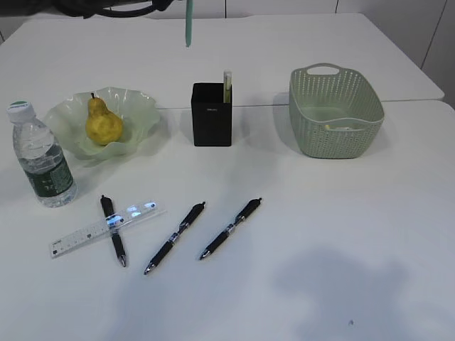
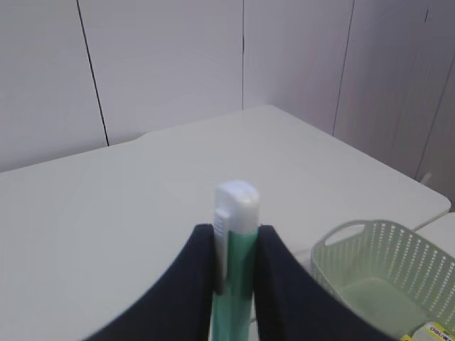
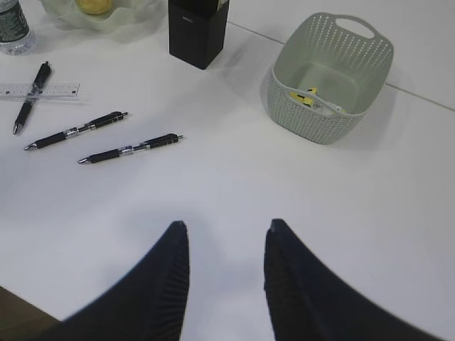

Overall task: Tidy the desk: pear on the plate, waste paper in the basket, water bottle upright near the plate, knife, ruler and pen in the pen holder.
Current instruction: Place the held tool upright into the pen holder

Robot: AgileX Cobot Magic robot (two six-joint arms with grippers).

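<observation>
The pear (image 1: 104,123) sits in the pale green wavy plate (image 1: 139,106) at the far left of your bench (image 1: 306,234), stem up. Just in front and left of the plate, the water bottle (image 1: 41,158) stands upright with its white cap on. Near the middle, the black pen holder (image 1: 211,115) stands upright, and a pale yellow knife (image 1: 227,86) pokes out of its right rear corner. To the right, well apart from the holder, the sage-green basket (image 1: 335,114) holds something pale with a yellow patch, which you can see best from the right wrist. In front of the bottle, the clear ruler (image 1: 103,228) lies flat with a black pen (image 1: 113,230) crossing it; which one is on top is hard to tell. Two more black pens (image 1: 175,237) (image 1: 230,229) lie side by side to its right, apart from each other and angled the same way. Your left claw (image 2: 234,266) is pinching a mint-green pen (image 2: 235,234) with a whitish end, held upright between the dark fingers (image 2: 192,284); in the exterior view that pen hangs high above the far part of the bench, behind the holder. Your right claw (image 3: 226,238) is spread with nothing between its fingers (image 3: 167,273), above bare bench in front of the basket.
</observation>
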